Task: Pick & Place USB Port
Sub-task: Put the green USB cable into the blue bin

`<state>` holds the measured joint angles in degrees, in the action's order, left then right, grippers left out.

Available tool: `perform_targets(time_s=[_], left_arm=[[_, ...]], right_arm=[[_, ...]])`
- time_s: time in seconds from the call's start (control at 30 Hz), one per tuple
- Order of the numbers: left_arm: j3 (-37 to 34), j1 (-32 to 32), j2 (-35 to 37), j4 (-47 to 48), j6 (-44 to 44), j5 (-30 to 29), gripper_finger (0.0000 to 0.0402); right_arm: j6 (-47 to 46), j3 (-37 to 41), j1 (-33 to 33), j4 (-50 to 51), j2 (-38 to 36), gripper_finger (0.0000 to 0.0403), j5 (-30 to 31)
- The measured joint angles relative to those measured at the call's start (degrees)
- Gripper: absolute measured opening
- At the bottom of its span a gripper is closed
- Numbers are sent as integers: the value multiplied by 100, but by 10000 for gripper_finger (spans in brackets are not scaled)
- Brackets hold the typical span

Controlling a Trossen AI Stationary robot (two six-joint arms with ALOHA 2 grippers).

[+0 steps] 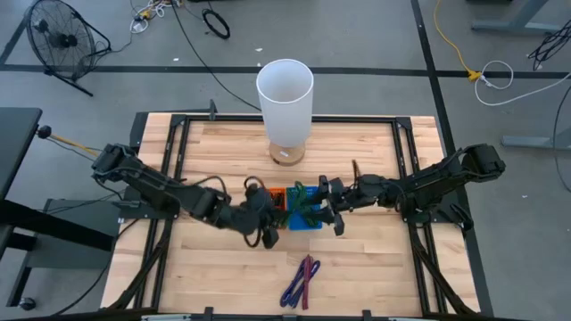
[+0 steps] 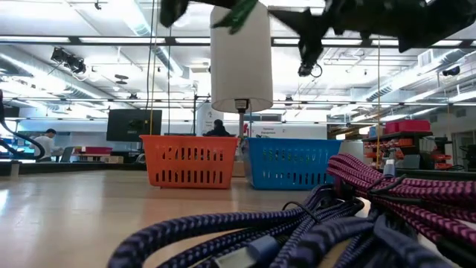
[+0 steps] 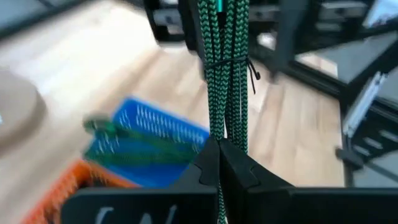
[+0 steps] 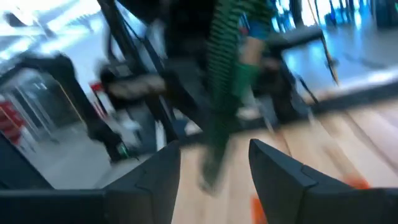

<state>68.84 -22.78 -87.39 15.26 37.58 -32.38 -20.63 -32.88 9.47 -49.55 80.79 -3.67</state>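
Closest to the front edge of the light wooden slatted table (image 1: 375, 267) lies a bundle of purple and dark-blue braided USB cables (image 1: 301, 281), loose on the boards and well apart from both arms. Behind it, near the middle of the table, stand two small plastic mesh baskets touching side by side: an orange basket (image 1: 277, 197) on the left arm's side and a blue basket (image 1: 305, 220) on the right arm's side.

The left gripper (image 3: 219, 163) hangs over the baskets with its fingers pinched tight on a green-and-black braided USB cable bundle (image 3: 224, 68), bound by a thin black tie. The bundle hangs in the air above the blue basket, between the two grippers. The right gripper (image 4: 214, 165) sits just beside it from the other side, its fingers spread apart and holding nothing, with the green cable dangling just ahead of them.

Farther back, a tall white cylindrical lamp shade on a round wooden base (image 1: 285, 102) stands at the table's far edge.
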Motion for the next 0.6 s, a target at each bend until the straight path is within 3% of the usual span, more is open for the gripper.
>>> perform_targets(time_s=[0.17,0.3,0.6], left_arm=[[2,390,2,-376,-738,0,0],[2,522,2,-748,-1252,145,0],[2,508,4,-915,-1488,244,0]], right_arm=[[9,0,-4,-490,0,192,23],[29,0,-4,-345,0,192,468],[107,0,-76,-307,0,192,914]])
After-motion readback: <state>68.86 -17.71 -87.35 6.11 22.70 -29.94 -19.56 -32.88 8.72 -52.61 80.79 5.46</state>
